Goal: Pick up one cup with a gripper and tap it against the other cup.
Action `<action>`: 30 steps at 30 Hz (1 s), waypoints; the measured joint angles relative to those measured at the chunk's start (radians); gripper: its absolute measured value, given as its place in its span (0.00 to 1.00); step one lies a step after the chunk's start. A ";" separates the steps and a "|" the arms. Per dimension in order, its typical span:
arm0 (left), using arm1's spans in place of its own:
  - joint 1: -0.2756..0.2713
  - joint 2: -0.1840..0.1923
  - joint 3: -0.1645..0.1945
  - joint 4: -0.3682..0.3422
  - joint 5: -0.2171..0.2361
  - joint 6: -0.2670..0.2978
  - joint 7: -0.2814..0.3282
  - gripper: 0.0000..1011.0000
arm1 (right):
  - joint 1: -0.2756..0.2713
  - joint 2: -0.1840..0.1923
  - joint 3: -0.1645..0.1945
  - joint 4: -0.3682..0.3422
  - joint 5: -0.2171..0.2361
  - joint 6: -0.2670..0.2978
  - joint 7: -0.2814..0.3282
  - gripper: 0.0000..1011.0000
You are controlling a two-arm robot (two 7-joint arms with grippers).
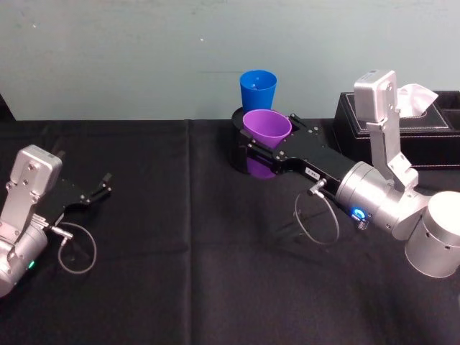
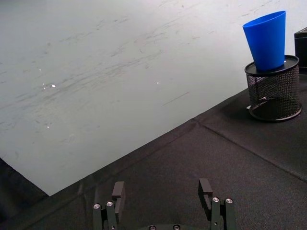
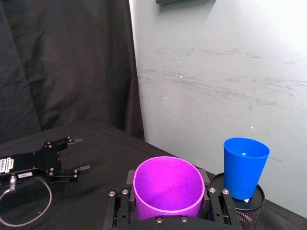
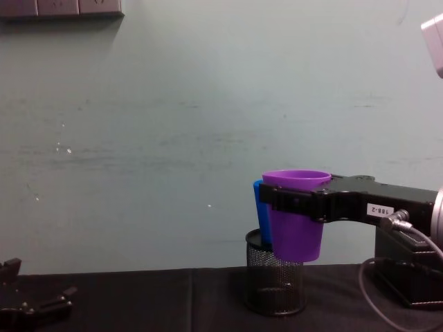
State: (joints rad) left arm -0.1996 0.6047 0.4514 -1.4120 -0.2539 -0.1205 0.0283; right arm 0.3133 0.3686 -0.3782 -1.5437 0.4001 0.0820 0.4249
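My right gripper (image 1: 269, 136) is shut on the purple cup (image 1: 266, 126), holding it upright above the table. In the right wrist view its fingers (image 3: 131, 178) clasp the purple cup (image 3: 168, 187) on both sides. Just beyond it the blue cup (image 1: 258, 90) stands upright on an upturned black mesh pen holder (image 2: 273, 91). A small gap shows between the purple cup and the blue cup (image 3: 244, 167). In the chest view the purple cup (image 4: 294, 214) overlaps the blue cup (image 4: 261, 211). My left gripper (image 1: 97, 190) is open above the table at the far left, holding nothing.
A black tissue box (image 1: 402, 129) stands at the back right, behind my right arm. Black cloth (image 1: 180, 251) covers the table, and a pale wall (image 1: 144, 57) rises right behind the cups. A cable loop (image 1: 316, 215) hangs from the right wrist.
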 joint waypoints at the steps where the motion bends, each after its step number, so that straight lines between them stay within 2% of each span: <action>1: 0.000 0.000 0.000 0.000 0.000 0.000 0.000 0.99 | 0.000 0.000 0.000 0.000 0.000 0.000 0.000 0.73; 30: 0.000 0.000 0.000 0.000 0.000 0.000 0.000 0.99 | 0.000 0.000 0.000 0.000 0.000 0.000 0.000 0.73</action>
State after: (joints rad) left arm -0.1996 0.6047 0.4514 -1.4120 -0.2539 -0.1205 0.0283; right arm 0.3133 0.3686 -0.3782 -1.5437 0.4000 0.0820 0.4248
